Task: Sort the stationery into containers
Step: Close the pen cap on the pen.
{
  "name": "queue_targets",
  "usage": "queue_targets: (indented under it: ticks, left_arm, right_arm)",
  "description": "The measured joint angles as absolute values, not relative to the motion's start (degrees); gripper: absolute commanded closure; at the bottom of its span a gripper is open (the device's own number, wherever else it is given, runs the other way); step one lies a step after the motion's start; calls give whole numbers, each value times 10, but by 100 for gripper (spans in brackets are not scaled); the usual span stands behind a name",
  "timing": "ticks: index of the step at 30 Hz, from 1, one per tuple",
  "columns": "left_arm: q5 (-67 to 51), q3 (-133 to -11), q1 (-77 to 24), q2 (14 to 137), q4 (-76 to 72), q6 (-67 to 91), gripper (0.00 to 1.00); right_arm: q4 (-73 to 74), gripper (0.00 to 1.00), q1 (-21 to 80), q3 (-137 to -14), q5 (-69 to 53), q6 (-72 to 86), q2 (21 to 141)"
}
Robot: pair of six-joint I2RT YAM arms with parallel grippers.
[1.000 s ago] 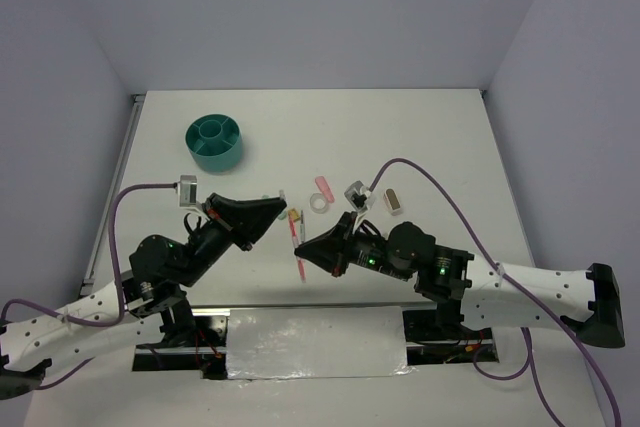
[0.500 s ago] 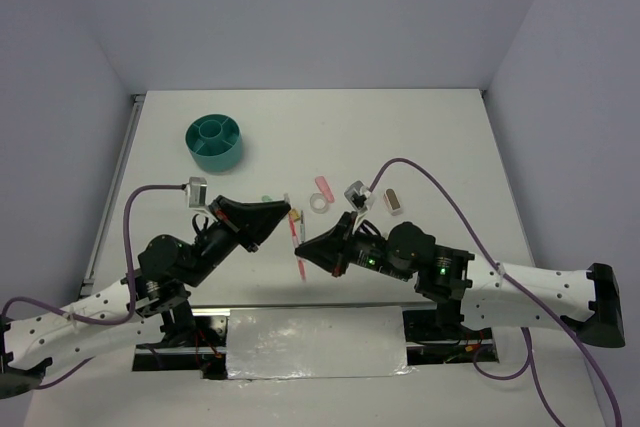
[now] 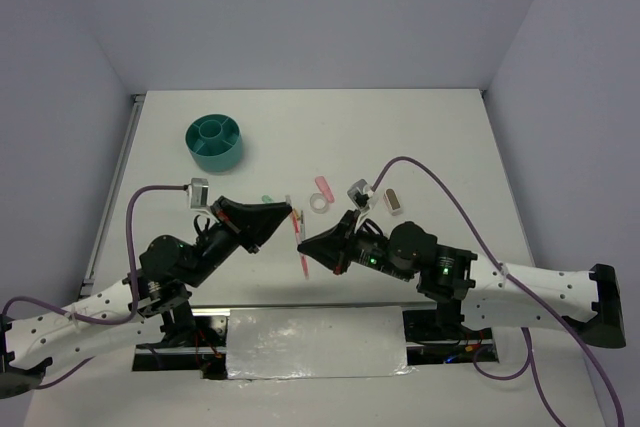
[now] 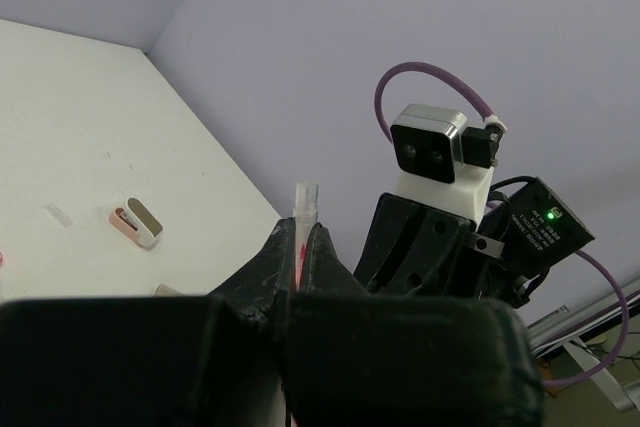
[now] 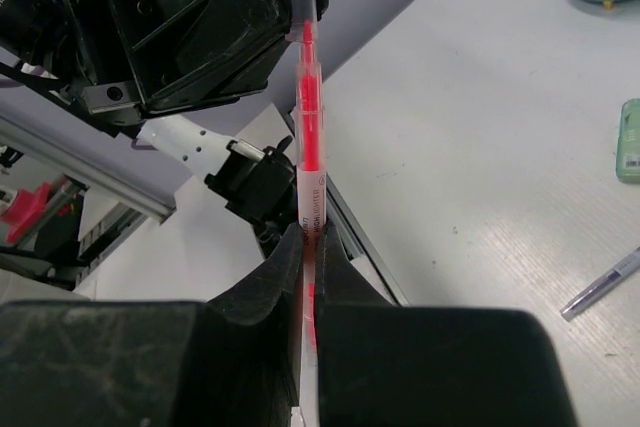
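A pink highlighter pen (image 3: 301, 247) hangs in the air between both grippers. My left gripper (image 3: 293, 215) is shut on its capped upper end, seen close in the left wrist view (image 4: 298, 230), where the clear cap (image 4: 305, 197) sticks out. My right gripper (image 3: 304, 245) is shut on its barrel, seen close in the right wrist view (image 5: 308, 237). The teal organizer (image 3: 215, 142) stands at the far left. A pink eraser (image 3: 323, 188), white tape ring (image 3: 319, 204), brown block (image 3: 394, 201) and mint-green eraser (image 3: 268, 199) lie on the table.
A second thin pen (image 5: 600, 284) lies on the table near the mint-green eraser (image 5: 629, 140). The right wrist's purple cable (image 3: 430, 172) arches above the brown block. A foil strip (image 3: 315, 340) covers the near edge between the arm bases.
My left gripper has moved only slightly and still sits on the pen's upper end. The right gripper and pen have barely shifted.
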State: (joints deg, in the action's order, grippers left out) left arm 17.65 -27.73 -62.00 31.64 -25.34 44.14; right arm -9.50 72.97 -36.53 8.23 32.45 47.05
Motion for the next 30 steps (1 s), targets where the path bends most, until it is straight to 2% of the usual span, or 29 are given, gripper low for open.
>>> queue_targets:
  ticks: [30]
  left_arm:
    - [159, -272, -616, 336, -305, 451, 100]
  right_arm:
    - [-42, 100, 733, -424, 114, 278, 482]
